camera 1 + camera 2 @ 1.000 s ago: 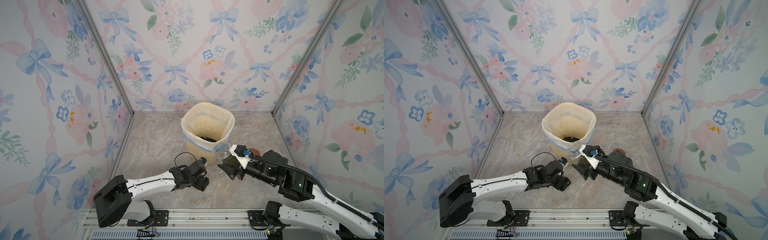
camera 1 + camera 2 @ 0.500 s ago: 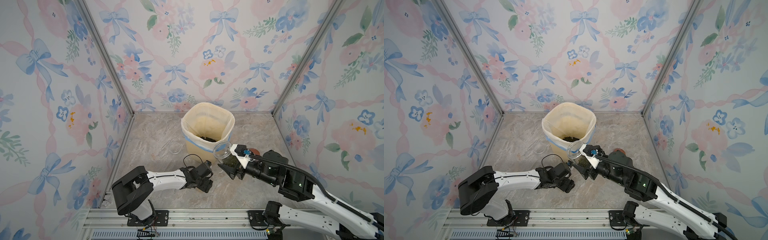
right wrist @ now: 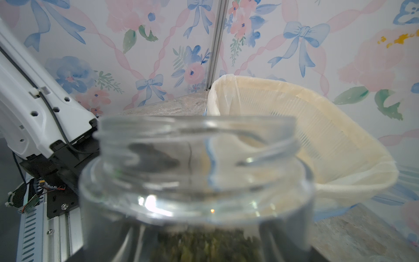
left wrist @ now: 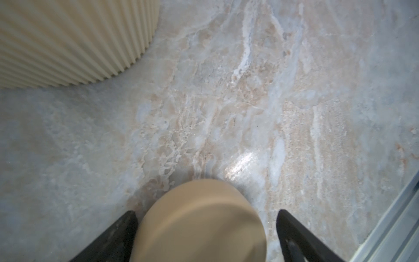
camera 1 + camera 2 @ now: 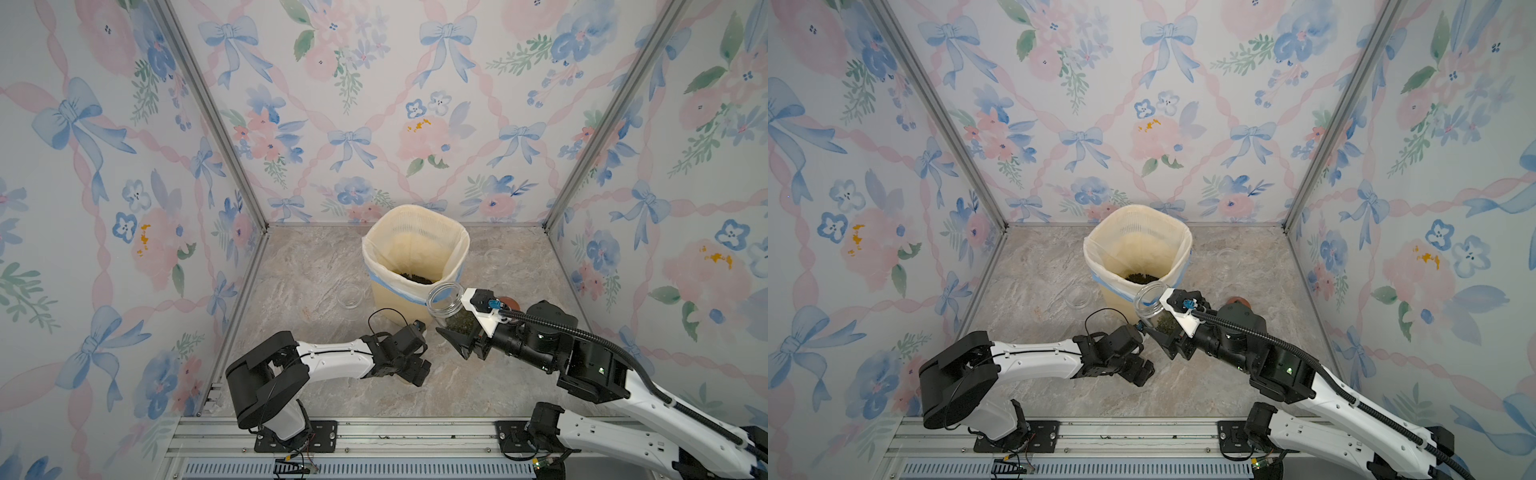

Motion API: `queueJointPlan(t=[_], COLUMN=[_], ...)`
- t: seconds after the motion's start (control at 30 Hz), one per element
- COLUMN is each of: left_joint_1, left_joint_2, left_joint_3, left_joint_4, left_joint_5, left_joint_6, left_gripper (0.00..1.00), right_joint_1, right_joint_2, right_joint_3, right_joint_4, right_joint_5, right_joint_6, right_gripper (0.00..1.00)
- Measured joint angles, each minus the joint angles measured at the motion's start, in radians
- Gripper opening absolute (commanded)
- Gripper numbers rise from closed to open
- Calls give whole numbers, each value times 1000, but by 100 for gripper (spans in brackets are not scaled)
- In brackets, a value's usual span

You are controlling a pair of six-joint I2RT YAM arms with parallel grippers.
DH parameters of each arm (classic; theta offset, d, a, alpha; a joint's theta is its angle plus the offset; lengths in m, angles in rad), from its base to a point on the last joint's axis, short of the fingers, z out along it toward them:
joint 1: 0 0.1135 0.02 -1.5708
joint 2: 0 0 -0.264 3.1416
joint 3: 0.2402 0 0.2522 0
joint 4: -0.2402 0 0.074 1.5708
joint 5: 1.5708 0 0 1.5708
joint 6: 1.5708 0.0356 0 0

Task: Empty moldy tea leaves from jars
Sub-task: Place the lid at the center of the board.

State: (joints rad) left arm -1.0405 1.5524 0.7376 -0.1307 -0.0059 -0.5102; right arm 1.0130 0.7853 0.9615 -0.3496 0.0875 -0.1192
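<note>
My right gripper (image 5: pixel 462 326) is shut on a clear, lidless jar (image 5: pixel 446 305), held tilted at the front right rim of the cream bin (image 5: pixel 399 299). Dark moldy tea leaves (image 3: pixel 204 247) lie in the jar's lower part. More moldy tea leaves (image 5: pixel 415 277) lie inside the bin's liner. My left gripper (image 5: pixel 415 370) is low over the table in front of the bin. Its jaws stand open around a tan lid (image 4: pixel 199 226), which looks blurred, and there is a clear gap to one finger (image 4: pixel 292 229).
An empty clear jar (image 5: pixel 350 296) stands left of the bin, and another clear jar (image 5: pixel 494 255) stands at the back right. A reddish-brown lid (image 5: pixel 509 301) lies behind my right wrist. The metal frame rail (image 5: pixel 374 432) runs along the front edge.
My left gripper has come down and a little to the right, and its jaws have opened around the tan lid. My right gripper and its jar have stayed still.
</note>
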Motion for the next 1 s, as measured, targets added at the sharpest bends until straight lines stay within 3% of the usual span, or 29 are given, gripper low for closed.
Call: queueJointPlan(t=[0.17, 0.47, 0.67, 1.0], left_joint_1=[0, 0, 3, 104], left_joint_2=[-43, -278, -473, -659], left_joint_3=[-33, -15, 81, 441], left_joint_4=[-8, -173, -268, -399], left_joint_5=[11, 20, 14, 5], left_joint_6=[-16, -55, -52, 32], left_gripper=[98, 98, 98, 98], right_joint_1=[-4, -54, -114, -201], right_joint_2=[0, 24, 69, 236], right_joint_3=[-1, 2, 47, 302], right_joint_4=[0, 0, -14, -111], right_joint_5=[0, -11, -42, -124], right_joint_6=[3, 3, 6, 60], right_gripper=[67, 67, 67, 68])
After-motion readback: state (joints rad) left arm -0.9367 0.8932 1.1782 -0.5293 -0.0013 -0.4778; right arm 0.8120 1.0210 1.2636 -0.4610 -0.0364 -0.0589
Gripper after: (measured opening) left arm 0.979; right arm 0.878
